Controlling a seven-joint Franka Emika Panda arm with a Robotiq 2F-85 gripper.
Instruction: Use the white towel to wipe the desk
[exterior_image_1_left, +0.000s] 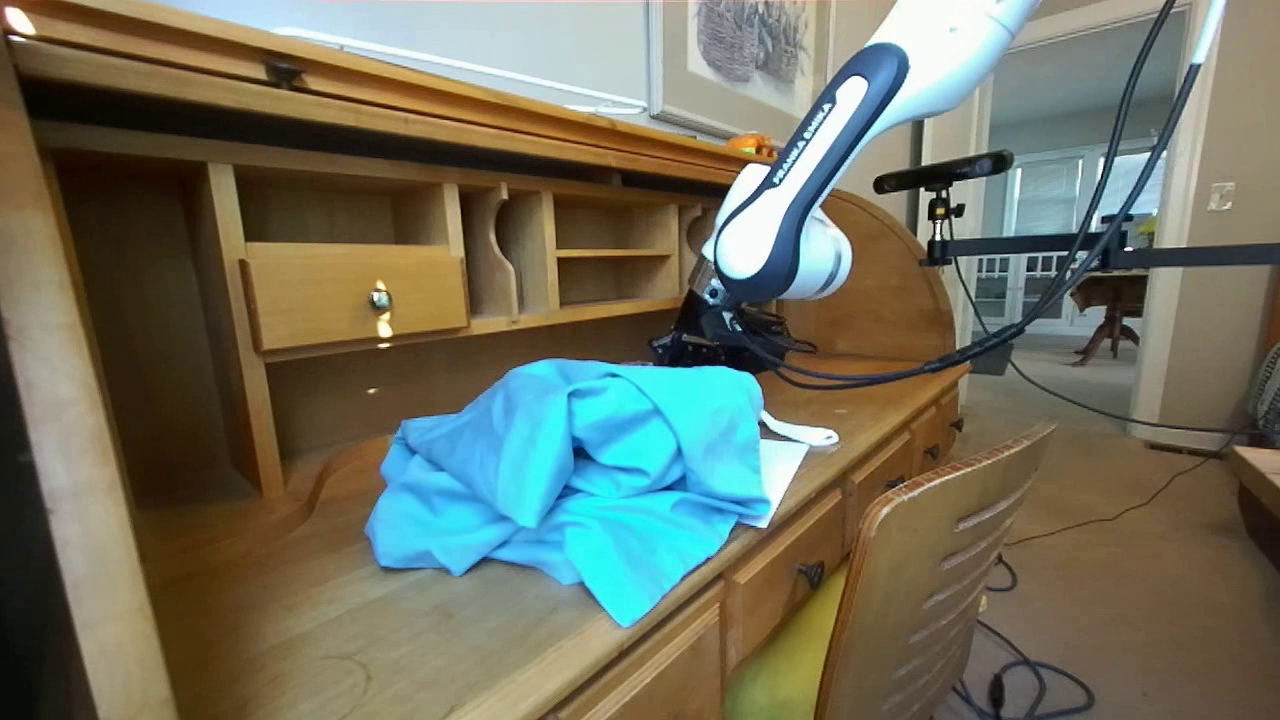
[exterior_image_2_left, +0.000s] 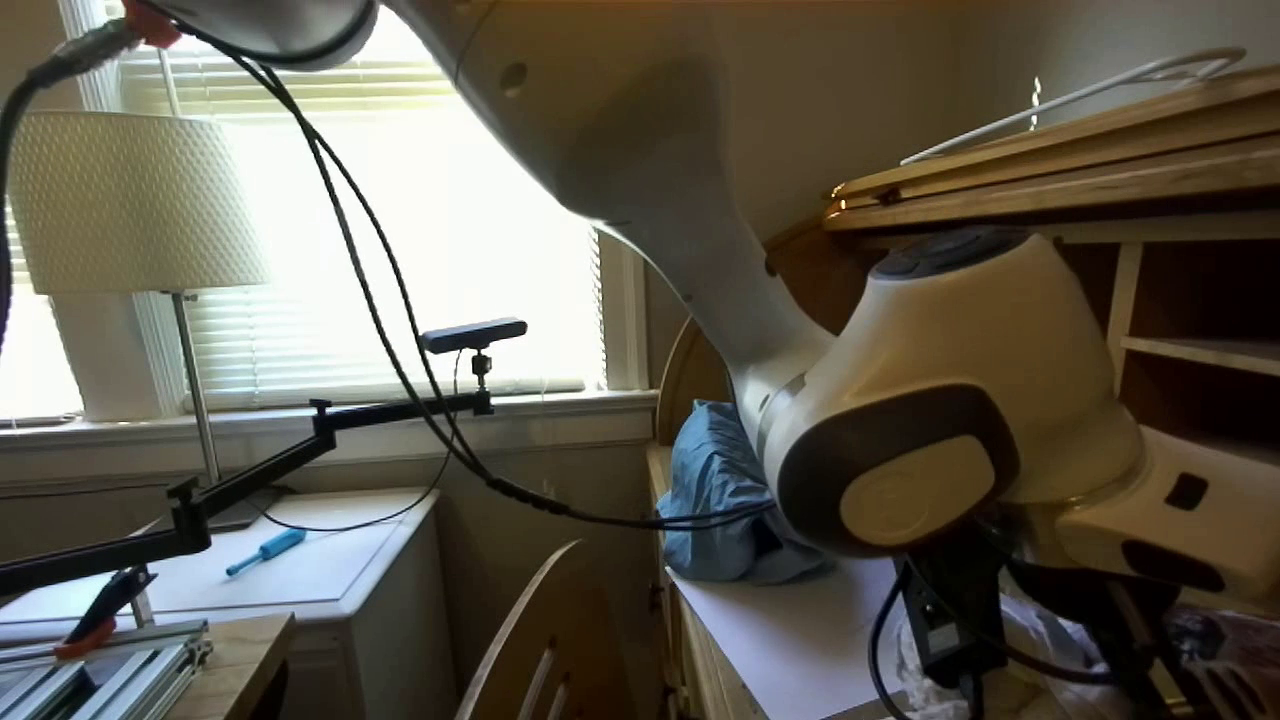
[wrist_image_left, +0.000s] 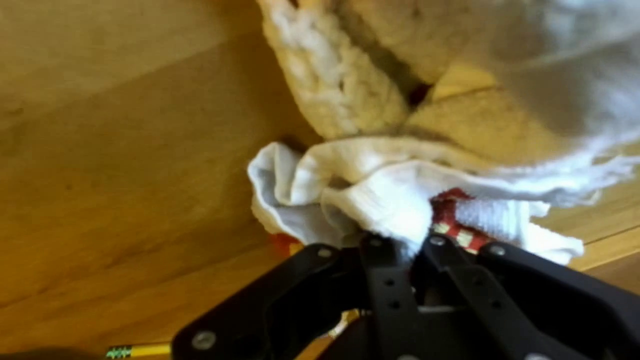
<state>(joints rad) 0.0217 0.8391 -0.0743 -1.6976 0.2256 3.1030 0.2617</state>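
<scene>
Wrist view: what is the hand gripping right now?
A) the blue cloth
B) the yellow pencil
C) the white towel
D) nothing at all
C: in the wrist view, a bunched fold of the white towel runs in between the closed fingertips of the hand.

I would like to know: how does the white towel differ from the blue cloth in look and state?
The white towel looks partly red-patterned; the blue cloth shows plain bright blue. The white towel is pinched in the closed jaws; the blue cloth lies heaped on the desk, ungripped. Both are rumpled, folded fabric.
</scene>
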